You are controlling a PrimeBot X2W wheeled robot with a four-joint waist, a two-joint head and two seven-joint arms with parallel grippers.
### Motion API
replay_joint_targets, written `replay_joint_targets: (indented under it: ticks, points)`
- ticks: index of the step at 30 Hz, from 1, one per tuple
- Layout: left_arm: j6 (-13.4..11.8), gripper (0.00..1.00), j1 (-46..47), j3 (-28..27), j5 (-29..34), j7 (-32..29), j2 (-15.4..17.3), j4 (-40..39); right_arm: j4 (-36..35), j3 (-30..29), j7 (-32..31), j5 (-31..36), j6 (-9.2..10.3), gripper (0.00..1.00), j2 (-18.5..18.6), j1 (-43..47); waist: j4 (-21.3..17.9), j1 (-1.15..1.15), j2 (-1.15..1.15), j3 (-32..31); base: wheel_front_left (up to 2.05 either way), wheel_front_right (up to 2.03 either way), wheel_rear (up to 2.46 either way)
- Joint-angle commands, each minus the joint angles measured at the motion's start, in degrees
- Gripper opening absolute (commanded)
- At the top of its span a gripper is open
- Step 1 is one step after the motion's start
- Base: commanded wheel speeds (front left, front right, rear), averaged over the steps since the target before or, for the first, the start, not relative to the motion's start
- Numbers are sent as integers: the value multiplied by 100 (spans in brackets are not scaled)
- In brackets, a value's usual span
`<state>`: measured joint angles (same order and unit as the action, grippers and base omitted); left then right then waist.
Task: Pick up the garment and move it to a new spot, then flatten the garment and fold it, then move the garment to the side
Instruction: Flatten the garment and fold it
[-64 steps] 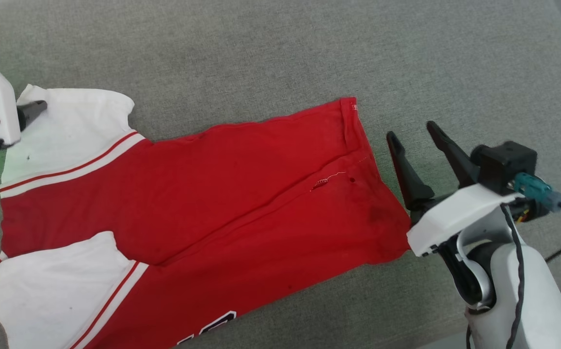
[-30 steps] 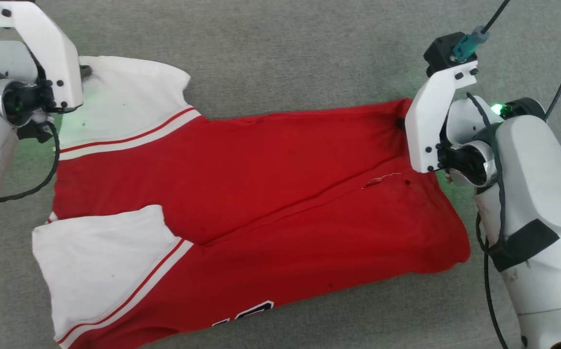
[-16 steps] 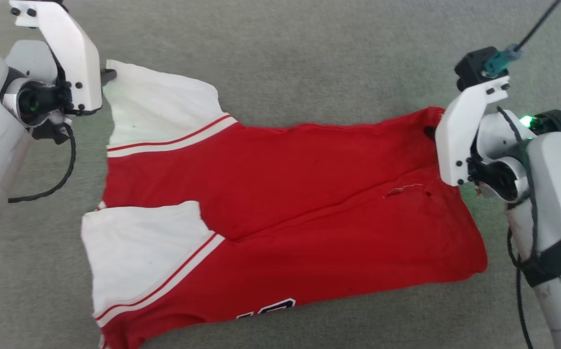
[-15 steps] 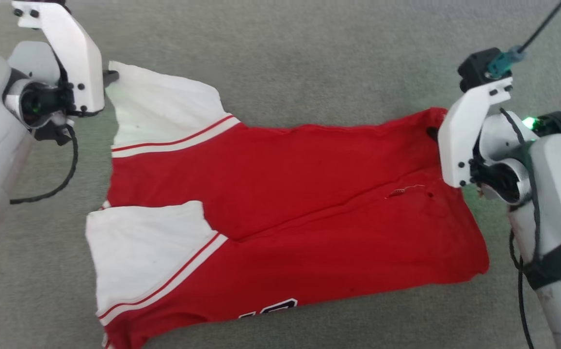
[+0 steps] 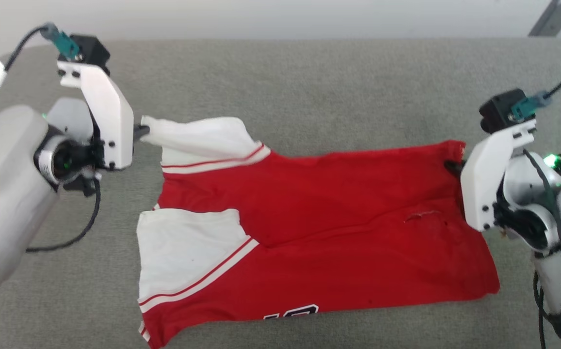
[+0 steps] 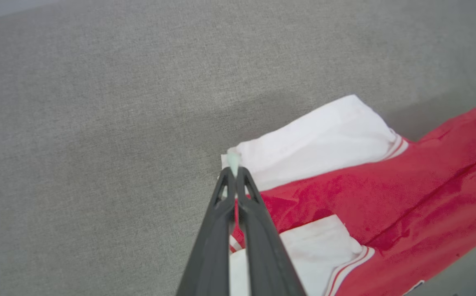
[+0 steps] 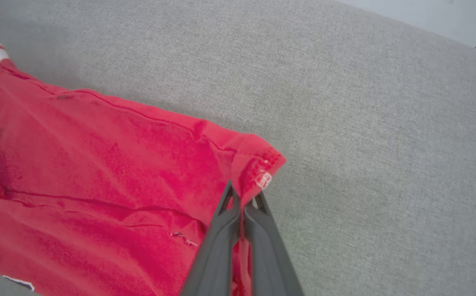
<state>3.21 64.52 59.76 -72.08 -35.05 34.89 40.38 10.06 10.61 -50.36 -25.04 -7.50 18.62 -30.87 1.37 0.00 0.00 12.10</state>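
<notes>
progress: the red jersey [image 5: 319,213] is lying spread on the grey fabric surface [image 5: 309,87] and looks part-folded, with the near white sleeve resting over the body. more folding and the move to the side are likely waiting.
left tool [image 6: 234,172]: its fingers are pressing together on the corner of the far white sleeve, holding it well off the surface.
right tool [image 7: 244,197]: its fingers are clamping the far hem corner of the red body.
jersey position: it is stretching between the two tools, its near half resting on the surface.
</notes>
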Motion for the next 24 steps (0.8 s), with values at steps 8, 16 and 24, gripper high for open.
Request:
replay_joint_targets:
  ticks: [8, 16, 24]
  points:
    - [-972, 0, -1075, -70, -268, 132, 724, -1912, -734, -234, -246, -229, 2, 0, 185, 848, 188, 0, 0, -405, 0, 0, 0]
    - [-1855, 0, -2200, -88, -567, 403, 1364, -3556, -1010, -518, -525, -270, 2, 0, 103, 1516, 186, 0, 0, -509, 0, 0, 0]
    - [-2037, 0, -2949, 35, -832, 668, 1335, -3807, -615, -693, -582, -214, 2, 0, -146, 1931, 176, 0, 0, -546, 0, 0, 0]
